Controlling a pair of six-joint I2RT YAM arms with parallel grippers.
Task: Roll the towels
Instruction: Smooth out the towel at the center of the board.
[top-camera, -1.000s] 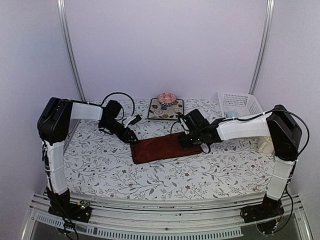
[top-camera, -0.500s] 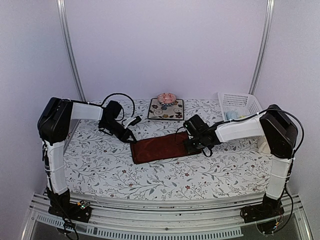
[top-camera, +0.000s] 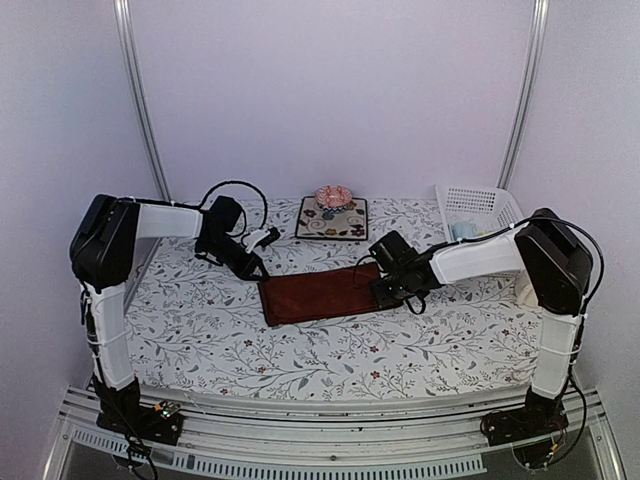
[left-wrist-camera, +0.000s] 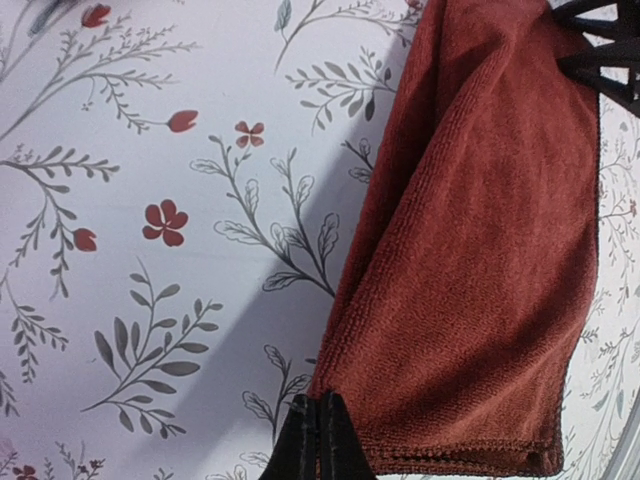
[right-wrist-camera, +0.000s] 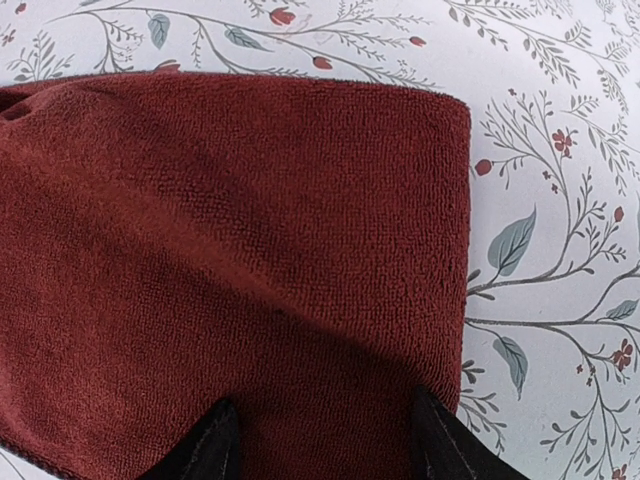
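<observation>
A dark red towel (top-camera: 320, 293) lies folded as a long strip across the middle of the floral table cover. My left gripper (top-camera: 255, 270) sits at the strip's far left corner. In the left wrist view its jaws (left-wrist-camera: 320, 405) are pressed together on the corner edge of the towel (left-wrist-camera: 480, 250). My right gripper (top-camera: 385, 290) is low over the strip's right end. The right wrist view shows its fingers spread wide on top of the towel (right-wrist-camera: 250, 250), the gripper (right-wrist-camera: 322, 400) open, near the folded right edge.
A square dark-edged floral mat (top-camera: 332, 222) with a pink round object (top-camera: 332, 196) on it lies at the back centre. A white plastic basket (top-camera: 480, 208) stands at the back right, something pale blue (top-camera: 462, 230) inside. Metal posts rise at both back corners.
The left gripper has shut on the towel's left corner and drawn it slightly left and back. The right gripper has come down onto the towel's right end.
</observation>
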